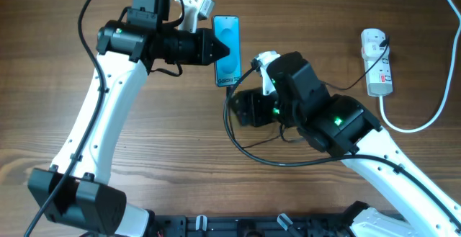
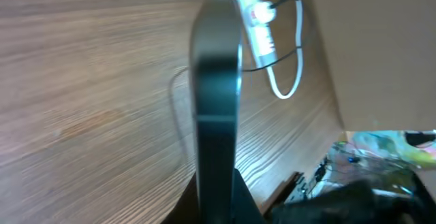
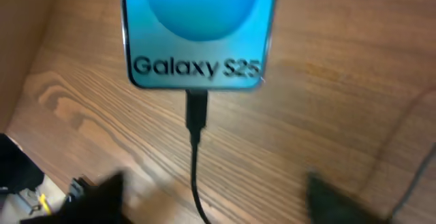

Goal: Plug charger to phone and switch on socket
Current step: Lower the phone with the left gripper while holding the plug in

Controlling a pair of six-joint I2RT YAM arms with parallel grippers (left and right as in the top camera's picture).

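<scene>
Both grippers sat at the phone (image 1: 227,50). Your left gripper (image 1: 220,47) had its jaws closed narrow on the phone's left long edge, with one finger over the cyan screen. The left wrist view showed the phone edge-on, with dark fingers (image 2: 250,207) hugging it at the bottom of the frame. Your right gripper (image 3: 218,195) had its jaws spread wide and held nothing. Its two blurred dark fingers sat either side of the charger (image 3: 195,115) cable without touching it.

The charger's connector tip was seated in the port on the phone's bottom edge, just under the "Galaxy S25" text (it looked fully in, though slightly blurred). The thin black cable ran down from there toward the right wrist.

In the overhead view the phone was screen up over the wooden table (image 1: 43,21), upper centre, between your two wrists. I couldn't tell whether it rested on the wood. The socket (image 1: 377,64) lay well apart to the right, near the table edge. It had a black plug in its outlet and the white lead (image 2: 282,93) looping off below. The red switch was too small to read its position.
</scene>
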